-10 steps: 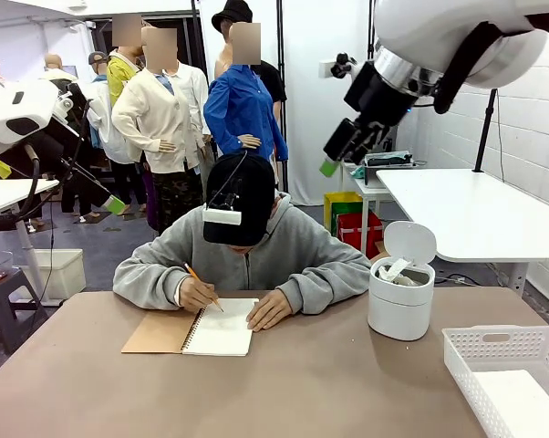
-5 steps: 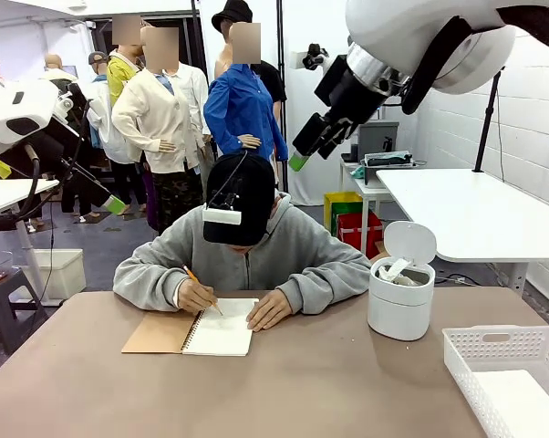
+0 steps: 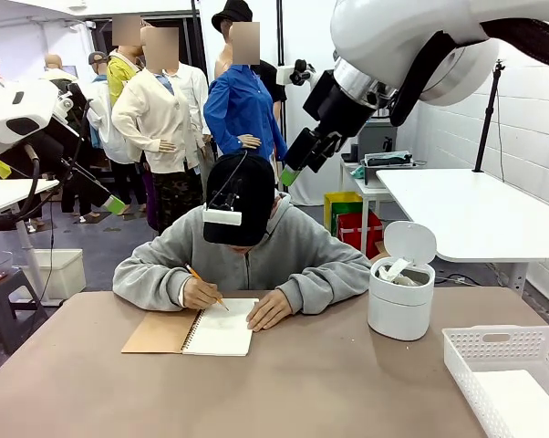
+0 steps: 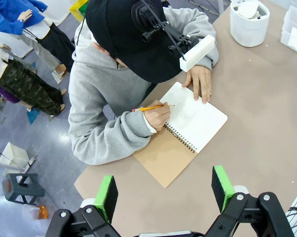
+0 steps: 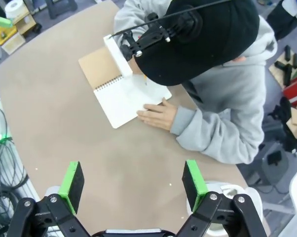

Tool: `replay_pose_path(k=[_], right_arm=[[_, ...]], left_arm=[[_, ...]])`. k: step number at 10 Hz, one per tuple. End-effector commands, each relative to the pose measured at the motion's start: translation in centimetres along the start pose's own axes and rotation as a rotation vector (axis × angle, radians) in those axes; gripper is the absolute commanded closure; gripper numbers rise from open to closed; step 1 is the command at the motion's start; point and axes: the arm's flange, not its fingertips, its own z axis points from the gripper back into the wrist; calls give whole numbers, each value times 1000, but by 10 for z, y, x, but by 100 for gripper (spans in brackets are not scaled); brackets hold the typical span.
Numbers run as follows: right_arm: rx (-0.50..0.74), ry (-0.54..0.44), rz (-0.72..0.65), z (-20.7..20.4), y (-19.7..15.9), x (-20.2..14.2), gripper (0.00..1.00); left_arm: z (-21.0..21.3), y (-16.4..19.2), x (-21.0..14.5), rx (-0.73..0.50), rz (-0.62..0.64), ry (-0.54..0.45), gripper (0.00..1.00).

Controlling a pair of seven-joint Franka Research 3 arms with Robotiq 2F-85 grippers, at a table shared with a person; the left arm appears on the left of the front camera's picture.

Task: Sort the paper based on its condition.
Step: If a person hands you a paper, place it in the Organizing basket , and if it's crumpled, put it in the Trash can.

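Observation:
A crumpled white paper ball lies in the open white bin at the table's right. A smooth flat sheet rests in the white basket at the near right corner. My right gripper hangs high just right of the person's head; in its wrist view the right gripper is open and holds nothing. My left gripper is open too, high over the table's edge by the person's elbow. The person writes with a pencil in a spiral notebook with a brown cover.
The person leans over the table's far edge, both forearms on it, one hand flat on the notebook. The bin's lid stands up. A white side table stands beyond on the right.
My right arm has swung left, carrying its gripper from above the bin's side to just right of the person's head. The left arm has stayed put. The person keeps writing.

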Motion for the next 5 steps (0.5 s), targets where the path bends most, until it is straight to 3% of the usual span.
replay_pose_path(k=[1,2,3,5], right_arm=[[34,-50,12,0,0,-11,0],[24,-51,15,6,1,-21,0],[9,-5,-4,-1,0,-1,0],[9,-5,-4,-1,0,-1,0]], left_arm=[[0,1,-1,0,2,-1,0],[0,1,-1,0,2,-1,0],[0,1,-1,0,2,-1,0],[0,1,-1,0,2,-1,0]])
